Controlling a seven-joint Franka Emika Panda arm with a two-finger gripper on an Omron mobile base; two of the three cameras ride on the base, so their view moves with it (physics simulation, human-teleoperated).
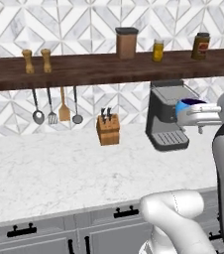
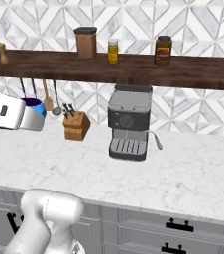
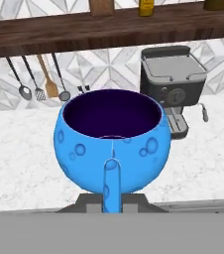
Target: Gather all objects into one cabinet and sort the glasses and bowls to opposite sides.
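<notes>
One blue cup (image 3: 112, 146) is carried above the marble table (image 1: 59, 168), its dark interior facing the hand camera and its rounded wall dotted with small raised bubbles. The fingers (image 3: 112, 186) are clamped on the cup's blue handle, one on each side of it. In the left base view the cup (image 1: 187, 105) sits at the end of the white hand, level with the top of the espresso machine (image 1: 167, 115) and just in front of it in the picture; in the right base view the cup (image 2: 34, 105) appears at the far left, near the hanging utensils (image 2: 49, 96) and left of the knife block (image 2: 76, 125). The cup is held well clear of the table.

On the table stand the wooden knife block (image 1: 108, 129) and the grey espresso machine (image 2: 129, 121), well apart from each other. Above them runs a dark wooden shelf (image 1: 84, 69) bearing two small wooden shakers (image 1: 37, 60), a brown canister (image 1: 126, 42) and two jars (image 1: 179, 48). Four utensils (image 1: 57, 106) hang below the shelf against the patterned tile wall. Grey base cabinets with black handles (image 2: 179, 225) run under the table edge.
</notes>
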